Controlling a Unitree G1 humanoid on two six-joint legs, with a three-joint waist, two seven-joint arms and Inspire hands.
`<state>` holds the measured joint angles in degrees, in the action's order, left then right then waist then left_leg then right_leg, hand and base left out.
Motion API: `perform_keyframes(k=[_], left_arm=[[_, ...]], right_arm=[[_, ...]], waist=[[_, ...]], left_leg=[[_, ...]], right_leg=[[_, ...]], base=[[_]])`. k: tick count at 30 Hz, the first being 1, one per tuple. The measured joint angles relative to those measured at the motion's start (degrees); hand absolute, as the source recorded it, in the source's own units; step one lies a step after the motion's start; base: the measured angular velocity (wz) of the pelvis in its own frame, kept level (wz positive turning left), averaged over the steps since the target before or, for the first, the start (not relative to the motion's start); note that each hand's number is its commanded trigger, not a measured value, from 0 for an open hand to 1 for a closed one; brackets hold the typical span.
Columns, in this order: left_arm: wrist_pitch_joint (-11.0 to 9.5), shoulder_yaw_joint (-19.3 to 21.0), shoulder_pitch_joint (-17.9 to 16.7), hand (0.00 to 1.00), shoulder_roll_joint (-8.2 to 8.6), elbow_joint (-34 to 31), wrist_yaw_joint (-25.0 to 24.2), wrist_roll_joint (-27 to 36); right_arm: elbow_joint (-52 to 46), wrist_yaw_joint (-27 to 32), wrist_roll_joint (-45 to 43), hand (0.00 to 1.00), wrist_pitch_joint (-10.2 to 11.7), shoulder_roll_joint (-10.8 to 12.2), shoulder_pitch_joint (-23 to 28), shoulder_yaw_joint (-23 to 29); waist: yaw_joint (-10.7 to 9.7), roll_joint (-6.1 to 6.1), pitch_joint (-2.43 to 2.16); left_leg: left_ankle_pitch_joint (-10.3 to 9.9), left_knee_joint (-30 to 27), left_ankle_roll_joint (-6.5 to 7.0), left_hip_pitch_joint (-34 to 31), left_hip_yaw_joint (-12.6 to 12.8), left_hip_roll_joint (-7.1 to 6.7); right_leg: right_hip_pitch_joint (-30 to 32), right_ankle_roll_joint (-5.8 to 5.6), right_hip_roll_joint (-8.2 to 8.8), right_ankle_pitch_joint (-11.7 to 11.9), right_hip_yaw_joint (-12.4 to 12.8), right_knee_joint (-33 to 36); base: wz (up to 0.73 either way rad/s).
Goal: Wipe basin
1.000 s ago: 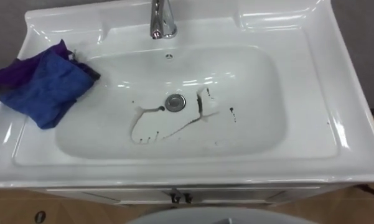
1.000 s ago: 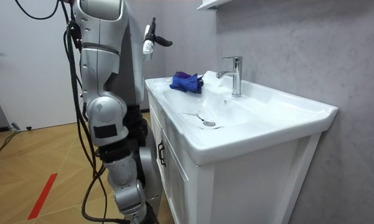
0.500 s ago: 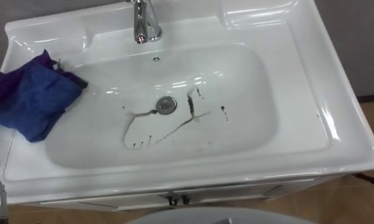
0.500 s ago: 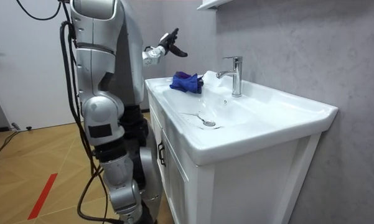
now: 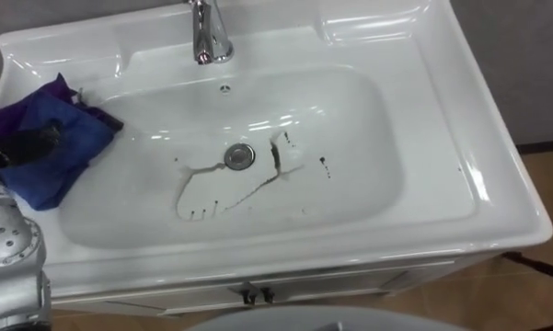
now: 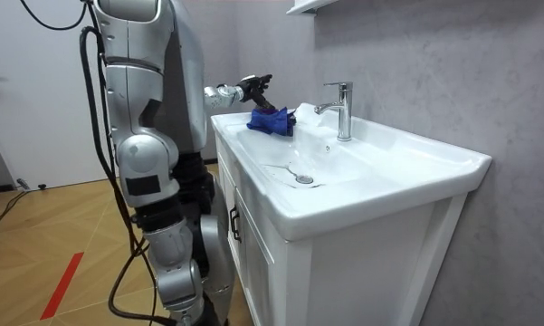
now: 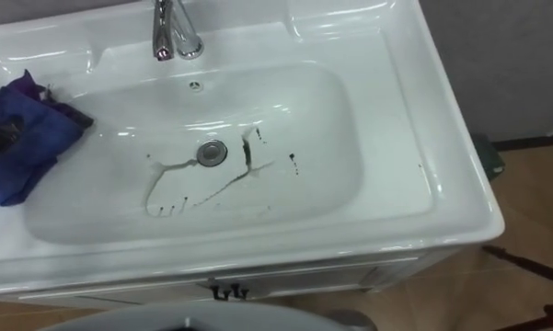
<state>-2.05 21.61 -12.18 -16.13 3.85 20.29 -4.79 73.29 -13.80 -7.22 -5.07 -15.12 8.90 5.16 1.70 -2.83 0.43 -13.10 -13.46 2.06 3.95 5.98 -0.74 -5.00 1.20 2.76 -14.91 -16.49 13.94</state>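
The white basin (image 5: 478,165) has thin dark streaks (image 5: 212,188) running around its drain (image 5: 240,155). A crumpled blue and purple cloth (image 5: 69,133) lies on the rim at the basin's left side. My left hand (image 5: 23,145) reaches in from the lower left, its dark fingers stretched out and moving just above the cloth. The room view shows me standing at the cabinet's front with that left hand (image 6: 253,85) held open just above the cloth (image 6: 273,120).
A chrome faucet (image 5: 207,32) stands at the back, just left of centre. Below the basin is a white cabinet with small dark door handles (image 5: 255,296). A grey wall rises behind it, and wooden floor (image 5: 547,184) shows to the right.
My left hand has come down to just above the cloth, and its forearm has entered the eye view at the lower left. The head camera has shifted; the cloth has not moved.
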Motion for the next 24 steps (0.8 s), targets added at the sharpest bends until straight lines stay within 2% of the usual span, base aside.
perform_keyframes(k=[3, 10, 16, 24], left_arm=[[0.04, 0.00, 0.11, 0.00, 0.05, 1.78, -0.96, -0.55], [0.55, -0.27, 0.11, 0.00, 1.61, 2.94, -2.54, -2.75], [0.55, -2.05, 0.11, 0.00, 1.72, 4.82, -3.59, -4.96], [0.54, -3.91, 0.12, 0.00, 1.72, 7.34, -3.64, -4.95]], right_arm=[[-0.08, 0.01, -0.04, 0.00, 0.04, 0.00, -0.15, 0.02], [0.11, -0.12, -0.06, 0.00, 0.07, 0.28, -0.38, -0.65], [0.22, -0.14, -0.21, 0.00, 0.06, 0.29, -0.49, -0.68], [0.11, -0.13, -0.14, 0.00, 0.15, 0.27, -0.88, -1.65]], waist=[[0.06, 0.10, -0.02], [-0.02, 0.07, -0.02], [0.10, 0.05, -0.02], [0.09, -0.09, -0.13]], left_leg=[[0.00, 0.12, 0.00, 0.34, 0.22, 0.01], [-0.02, 0.50, -0.01, 0.57, 0.31, 0.00], [-0.02, 0.74, -0.02, 0.59, 0.38, 0.01], [-0.02, 0.61, -0.02, -0.12, 0.74, 0.01]], right_leg=[[-0.08, 0.00, -0.02, 0.00, 0.55, 0.06], [-0.10, -0.11, -0.06, 0.07, 0.70, 0.02], [0.14, -0.10, -0.09, 0.07, 0.89, 0.22], [1.20, -0.06, 0.09, 0.13, 0.93, 0.82]], base=[[-0.07], [-0.01], [0.00], [0.00]])
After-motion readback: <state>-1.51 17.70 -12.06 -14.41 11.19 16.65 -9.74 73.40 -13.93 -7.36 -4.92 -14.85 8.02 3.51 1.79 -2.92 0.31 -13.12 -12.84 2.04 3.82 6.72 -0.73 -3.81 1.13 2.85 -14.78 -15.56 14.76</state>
